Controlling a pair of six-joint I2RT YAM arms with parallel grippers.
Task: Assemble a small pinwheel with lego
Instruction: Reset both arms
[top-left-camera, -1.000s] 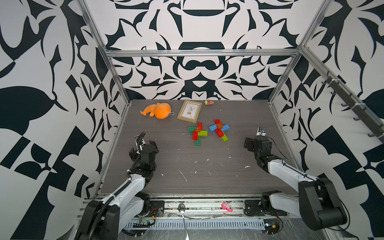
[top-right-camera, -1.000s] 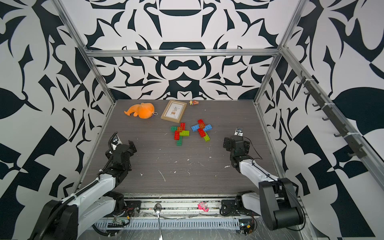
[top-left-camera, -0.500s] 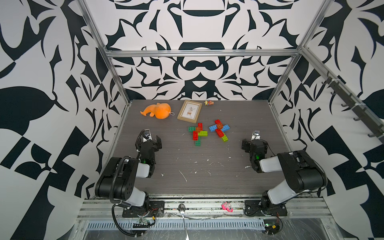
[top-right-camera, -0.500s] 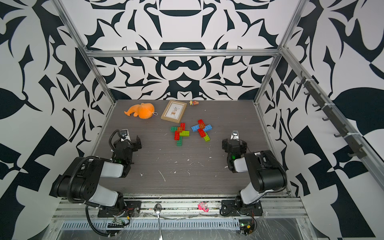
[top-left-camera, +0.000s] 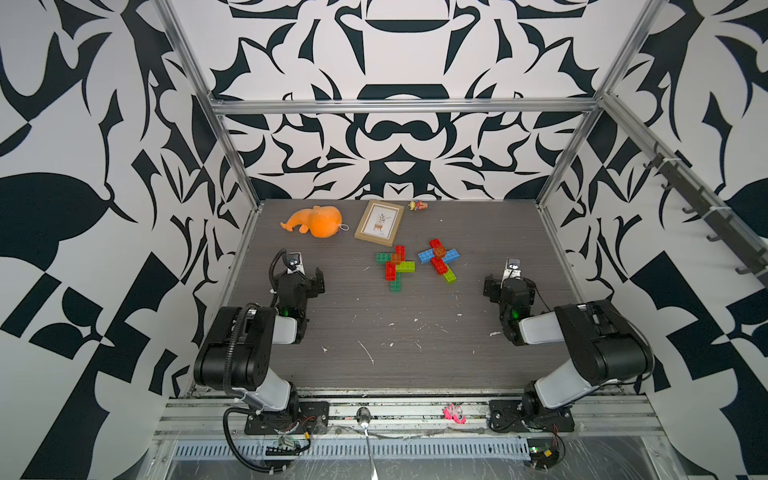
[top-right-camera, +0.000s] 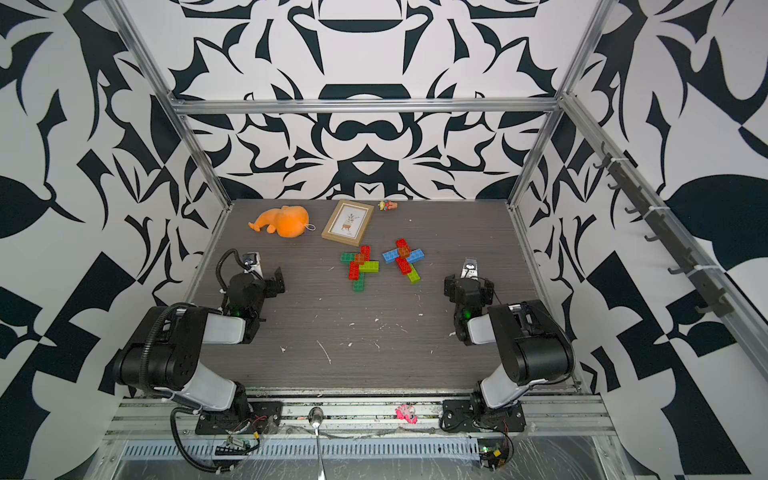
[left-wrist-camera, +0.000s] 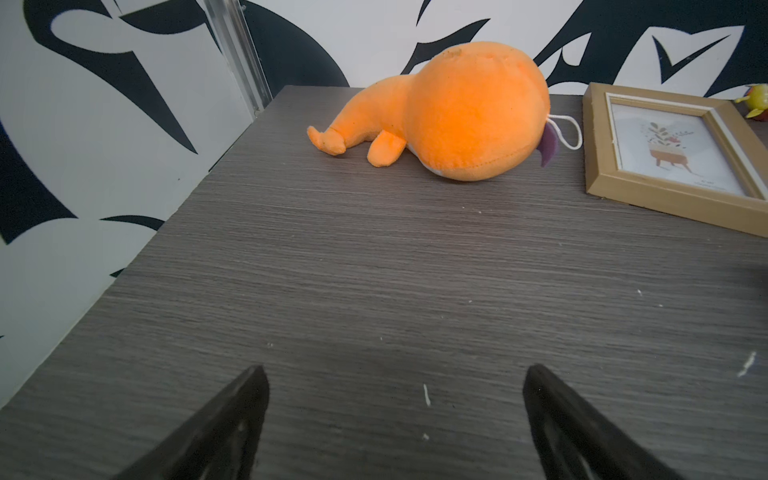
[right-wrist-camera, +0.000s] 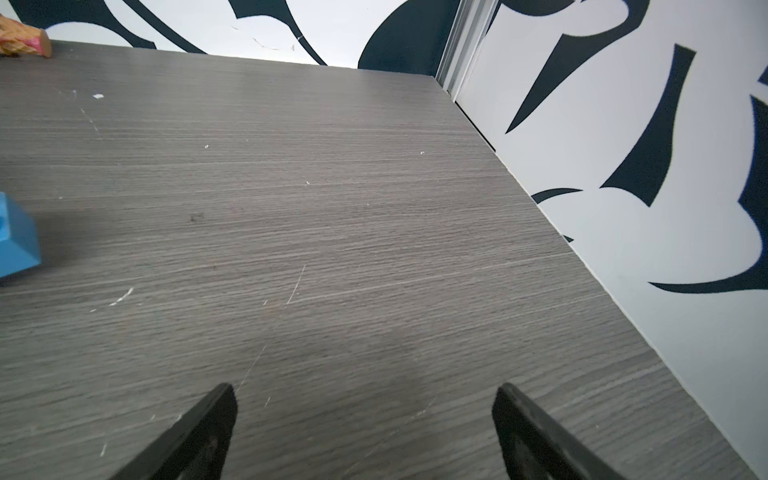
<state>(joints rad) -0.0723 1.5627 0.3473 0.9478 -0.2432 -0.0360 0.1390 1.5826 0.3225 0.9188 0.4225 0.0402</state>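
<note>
Landmark: picture frame (top-left-camera: 379, 222), lying flat toward the back of the table (top-left-camera: 415, 353). Everything below is placed off that.

Lego, first pinwheel (top-left-camera: 395, 266): sat just on the robot's side of the frame, close to its near edge. The arms were dark green, red and lime green bricks in a cross, with an orange-brown square on the hub.

Lego, second pinwheel (top-left-camera: 439, 259): sat on the robot's side of the frame and off to its right, just beside the first one but not touching it. It was blue, red and lime green, with an orange-brown square in the middle.

Blue brick (right-wrist-camera: 14, 237): one end of it poked into the edge of the right wrist view.

Left gripper (left-wrist-camera: 395, 370): was well off to the frame's near-left, low over bare table. Its jaws were spread wide with nothing between them.

Right gripper (right-wrist-camera: 365, 388): was well off to the frame's near-right, same deal, fingers wide apart and holding nothing.

Orange plush (top-left-camera: 320, 220): lay on its side just left of the frame, not touching it.

Little figurine (top-left-camera: 417, 205): was past the frame's far right corner, near the back wall, too small to make out properly.

Table surface: had white specks and scuffs scattered on the robot's side of the frame.
</note>
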